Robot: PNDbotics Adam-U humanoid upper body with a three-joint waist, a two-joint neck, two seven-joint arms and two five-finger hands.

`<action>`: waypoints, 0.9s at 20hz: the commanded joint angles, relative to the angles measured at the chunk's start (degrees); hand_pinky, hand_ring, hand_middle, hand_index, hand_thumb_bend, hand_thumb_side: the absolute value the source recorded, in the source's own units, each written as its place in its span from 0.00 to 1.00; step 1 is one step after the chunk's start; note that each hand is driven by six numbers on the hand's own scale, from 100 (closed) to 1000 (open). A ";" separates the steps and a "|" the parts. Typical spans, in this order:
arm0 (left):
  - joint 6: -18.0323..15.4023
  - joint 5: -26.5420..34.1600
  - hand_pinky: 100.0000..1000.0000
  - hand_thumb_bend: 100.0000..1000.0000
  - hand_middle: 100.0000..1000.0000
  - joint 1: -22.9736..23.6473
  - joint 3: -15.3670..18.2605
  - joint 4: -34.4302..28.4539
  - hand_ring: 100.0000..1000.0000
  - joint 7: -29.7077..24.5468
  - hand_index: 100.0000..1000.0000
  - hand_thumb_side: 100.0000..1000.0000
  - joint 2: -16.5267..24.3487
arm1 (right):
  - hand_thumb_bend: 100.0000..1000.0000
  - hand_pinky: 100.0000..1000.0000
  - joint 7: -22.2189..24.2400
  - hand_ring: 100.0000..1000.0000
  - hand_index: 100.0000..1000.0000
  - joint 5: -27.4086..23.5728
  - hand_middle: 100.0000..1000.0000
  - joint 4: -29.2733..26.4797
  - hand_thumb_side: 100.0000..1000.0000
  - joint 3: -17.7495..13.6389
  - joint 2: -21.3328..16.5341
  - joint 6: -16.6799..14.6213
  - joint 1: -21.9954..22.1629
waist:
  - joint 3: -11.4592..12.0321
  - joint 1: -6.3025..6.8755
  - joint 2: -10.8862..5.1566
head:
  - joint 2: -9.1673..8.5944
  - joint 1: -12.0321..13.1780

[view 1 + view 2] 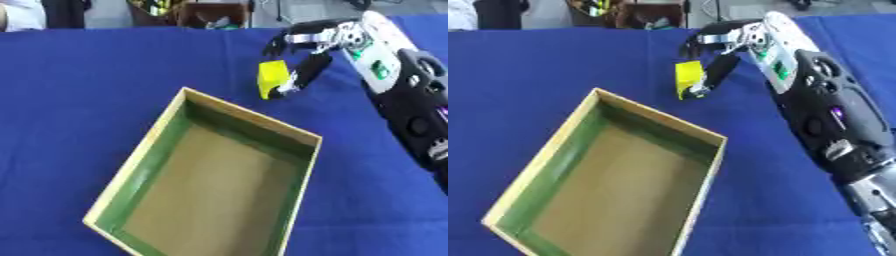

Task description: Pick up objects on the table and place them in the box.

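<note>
Just beyond the far corner of the box (302,136), above the blue desk (79,90), our right hand (337,42) is open by the yellow block (272,78), with its lower finger against the block's right side. We judge the block could slip and fall outside the box, since the hold looks one-sided. The box sits empty.

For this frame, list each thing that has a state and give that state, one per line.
Yellow block: on the blue cloth by the open right hand, beyond the box's far corner, not yet in the box.
Box: open on top, nothing inside, sitting on the blue cloth.
Right hand: open, by the yellow block.
Left hand: not in view.
</note>
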 commanded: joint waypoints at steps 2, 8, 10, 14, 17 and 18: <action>-0.03 0.23 0.53 0.00 0.69 -0.74 0.26 -0.97 0.68 0.06 0.74 1.00 0.98 | 0.40 0.80 0.26 0.86 0.84 0.85 0.71 -0.32 0.39 -0.46 -0.98 0.06 -1.34 | 0.23 -0.02 -1.14 | -0.57 -0.18; -0.04 0.29 0.53 0.00 0.69 -0.75 0.28 -0.97 0.67 0.10 0.74 1.00 0.90 | 0.25 0.79 -0.29 0.84 0.81 2.26 0.66 0.95 0.34 -0.88 -0.89 0.47 -1.11 | 0.54 -0.04 -0.98 | -0.78 -0.42; -0.03 0.32 0.53 0.00 0.69 -0.76 0.29 -0.97 0.67 0.13 0.74 1.00 0.89 | 0.21 0.78 -0.92 0.82 0.78 2.44 0.62 1.34 0.34 -1.29 -0.82 0.71 -1.07 | 0.60 0.02 -0.91 | -0.79 -0.48; 0.02 0.38 0.53 0.00 0.69 -0.82 0.25 -0.97 0.67 0.13 0.74 1.00 0.81 | 0.11 0.75 -2.79 0.79 0.67 1.67 0.51 1.49 0.35 -1.57 -0.67 1.00 -1.00 | 0.64 0.08 -0.76 | -0.79 -0.50; 0.07 0.39 0.53 0.00 0.69 -0.77 0.28 -0.97 0.67 0.17 0.74 1.00 0.89 | 0.07 0.72 -4.64 0.75 0.55 0.99 0.40 1.13 0.35 -1.61 -0.78 1.36 -1.03 | 0.62 0.14 -0.80 | -0.63 -0.44; 0.07 0.39 0.53 0.00 0.69 -0.77 0.29 -0.97 0.67 0.17 0.74 1.00 0.93 | 0.07 0.72 -5.36 0.75 0.54 0.86 0.40 0.97 0.35 -1.58 -0.84 1.54 -1.04 | 0.60 0.14 -0.85 | -0.56 -0.41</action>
